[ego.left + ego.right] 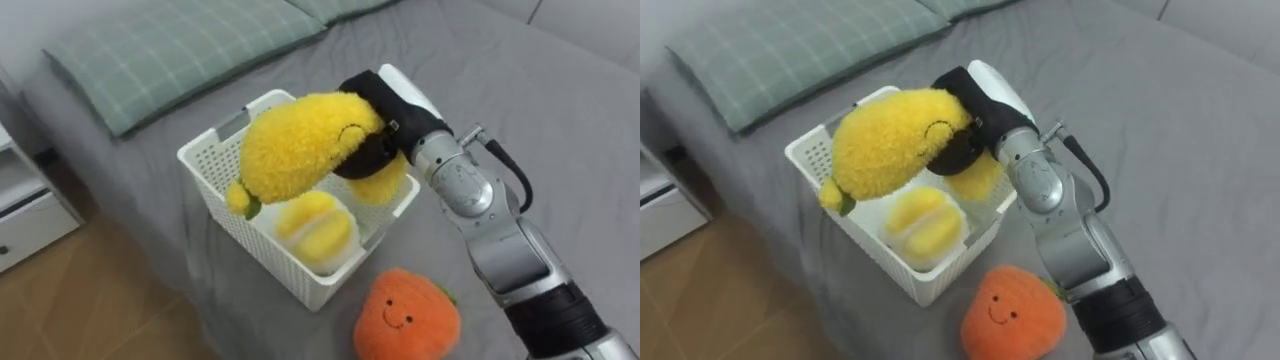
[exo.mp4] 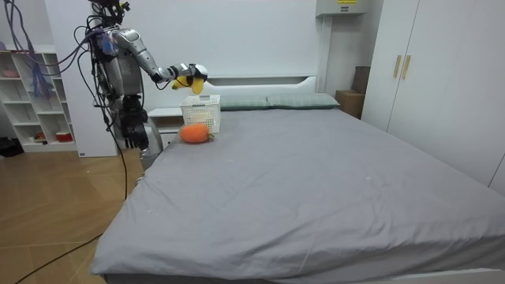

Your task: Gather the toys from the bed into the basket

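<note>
My right hand (image 1: 385, 125) (image 1: 975, 110) is shut on a big yellow banana plush (image 1: 300, 145) (image 1: 890, 140) with a smiling face, and holds it just above the white slatted basket (image 1: 222, 195) (image 1: 825, 160). Inside the basket lies another yellow plush (image 1: 315, 228) (image 1: 922, 222). An orange plush with a smile (image 1: 405, 318) (image 1: 1012, 315) rests on the grey bed beside the basket's near corner. In the room view, I stand at the bed's head-end corner with the right hand (image 2: 183, 72) and the banana plush (image 2: 192, 80) over the basket (image 2: 202, 110).
The basket sits near the bed's edge, with wooden floor (image 1: 90, 300) below to the left. A checked green pillow (image 1: 170, 50) lies behind the basket. A white bedside unit (image 1: 25, 210) stands at the left. Grey bedspread (image 1: 560, 130) stretches to the right.
</note>
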You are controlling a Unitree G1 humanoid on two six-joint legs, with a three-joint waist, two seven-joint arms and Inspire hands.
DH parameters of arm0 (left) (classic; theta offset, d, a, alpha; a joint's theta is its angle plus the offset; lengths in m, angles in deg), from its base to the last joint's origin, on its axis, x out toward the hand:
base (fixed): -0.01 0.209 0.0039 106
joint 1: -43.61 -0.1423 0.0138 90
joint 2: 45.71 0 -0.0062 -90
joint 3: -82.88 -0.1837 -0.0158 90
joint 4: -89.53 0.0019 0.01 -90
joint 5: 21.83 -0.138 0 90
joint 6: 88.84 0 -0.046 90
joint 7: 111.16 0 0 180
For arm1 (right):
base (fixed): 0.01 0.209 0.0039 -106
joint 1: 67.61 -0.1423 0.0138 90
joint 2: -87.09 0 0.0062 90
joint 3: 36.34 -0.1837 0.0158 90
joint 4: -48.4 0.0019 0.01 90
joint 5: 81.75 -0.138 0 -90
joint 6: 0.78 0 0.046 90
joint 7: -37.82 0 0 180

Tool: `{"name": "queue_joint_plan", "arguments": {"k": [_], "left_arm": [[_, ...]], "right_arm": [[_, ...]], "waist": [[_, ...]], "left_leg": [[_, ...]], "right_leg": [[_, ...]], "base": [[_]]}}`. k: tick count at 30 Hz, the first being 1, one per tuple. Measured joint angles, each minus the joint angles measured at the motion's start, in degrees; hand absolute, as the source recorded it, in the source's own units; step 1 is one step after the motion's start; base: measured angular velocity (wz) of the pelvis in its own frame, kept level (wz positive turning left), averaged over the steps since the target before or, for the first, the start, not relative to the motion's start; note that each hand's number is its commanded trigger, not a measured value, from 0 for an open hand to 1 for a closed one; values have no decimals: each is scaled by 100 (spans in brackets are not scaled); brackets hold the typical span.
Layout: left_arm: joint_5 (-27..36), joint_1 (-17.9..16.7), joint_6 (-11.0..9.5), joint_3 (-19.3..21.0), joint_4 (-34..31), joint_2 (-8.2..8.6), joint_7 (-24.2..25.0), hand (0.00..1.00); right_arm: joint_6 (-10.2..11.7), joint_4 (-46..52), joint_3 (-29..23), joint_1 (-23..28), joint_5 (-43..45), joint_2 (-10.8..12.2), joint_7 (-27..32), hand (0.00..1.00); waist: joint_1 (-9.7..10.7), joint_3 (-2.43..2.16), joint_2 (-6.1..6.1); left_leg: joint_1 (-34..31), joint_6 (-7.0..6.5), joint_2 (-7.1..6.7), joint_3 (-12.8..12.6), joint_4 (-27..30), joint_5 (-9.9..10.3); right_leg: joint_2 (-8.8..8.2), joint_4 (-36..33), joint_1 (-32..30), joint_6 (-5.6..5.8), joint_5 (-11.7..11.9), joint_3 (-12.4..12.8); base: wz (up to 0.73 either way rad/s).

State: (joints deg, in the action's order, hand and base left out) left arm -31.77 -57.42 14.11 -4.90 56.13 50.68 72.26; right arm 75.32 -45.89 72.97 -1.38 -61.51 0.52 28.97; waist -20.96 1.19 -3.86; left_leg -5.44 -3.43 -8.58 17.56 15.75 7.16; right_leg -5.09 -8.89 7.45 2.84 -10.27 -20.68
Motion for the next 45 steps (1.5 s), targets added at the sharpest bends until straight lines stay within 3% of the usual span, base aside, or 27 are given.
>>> {"name": "queue_joint_plan", "arguments": {"k": [6,8,16,23,26,45], "left_arm": [[-459,4,116,60,-363,11,74,0],[-486,3,153,96,-414,21,74,0],[-547,12,201,109,-433,18,52,0],[-583,112,199,215,-433,17,44,0],[-583,220,192,210,-432,18,43,0],[-576,269,127,211,-413,35,37,0]], "right_arm": [[-111,-452,15,0,11,71,-15,0],[-120,-479,17,0,10,73,-34,0],[-113,-577,43,0,-7,72,-7,0],[-114,-868,206,2,-2,63,3,0],[-115,-898,206,3,4,64,3,0],[-76,-971,199,2,-4,2,4,0]], "waist": [[-185,-42,-56],[-223,-45,-52],[-288,-47,-80],[-278,-48,-263],[-279,-20,-331],[-203,-12,-324]], "left_leg": [[-47,19,-54,174,0,-55],[-44,62,-56,175,-5,-85],[0,32,-46,136,-72,-108],[37,24,-7,21,-136,-110],[43,21,-1,15,-129,-106],[-33,25,-8,-8,-112,-74]], "right_leg": [[3,2,-42,5,-45,-15],[5,6,-41,2,-63,-12],[2,26,-29,1,-78,25],[10,23,-22,-4,-78,168],[15,11,-32,-16,-69,191],[25,-4,-99,-26,-61,352]], "base": [[15],[4],[-3],[-8],[0],[0]]}}
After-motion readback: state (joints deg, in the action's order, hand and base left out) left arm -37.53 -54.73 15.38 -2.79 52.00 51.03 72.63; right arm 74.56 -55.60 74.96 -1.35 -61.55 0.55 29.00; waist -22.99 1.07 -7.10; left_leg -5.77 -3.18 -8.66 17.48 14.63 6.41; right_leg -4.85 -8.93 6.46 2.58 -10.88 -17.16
